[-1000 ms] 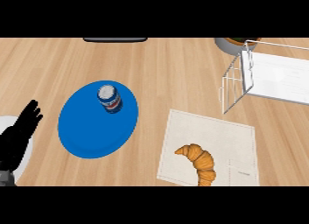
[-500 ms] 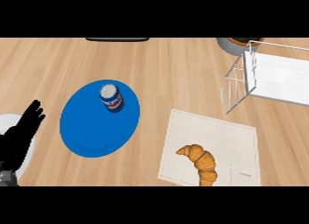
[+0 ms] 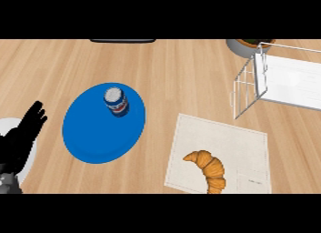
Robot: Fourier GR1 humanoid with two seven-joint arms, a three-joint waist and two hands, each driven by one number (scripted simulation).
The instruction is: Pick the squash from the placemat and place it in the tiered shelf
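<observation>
The croissant (image 3: 207,169), not a squash, lies on the placemat (image 3: 220,154). It seems light and crumbly, best held across its thick middle. The left hand (image 3: 18,139) rests nearby, fingers straight and apart.

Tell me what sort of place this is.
Probably a kitchen counter: a light wooden countertop carrying a beige placemat with a golden croissant, a blue oval plate and a white wire tiered shelf.

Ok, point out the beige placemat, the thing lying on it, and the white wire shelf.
Beige rectangular placemat (image 3: 210,136): head view, bare upper part of the mat.
Golden-brown croissant (image 3: 208,167): head view, middle of its curved body; no squash shows.
White wire tiered shelf (image 3: 247,88): head view, left wire wall.
</observation>
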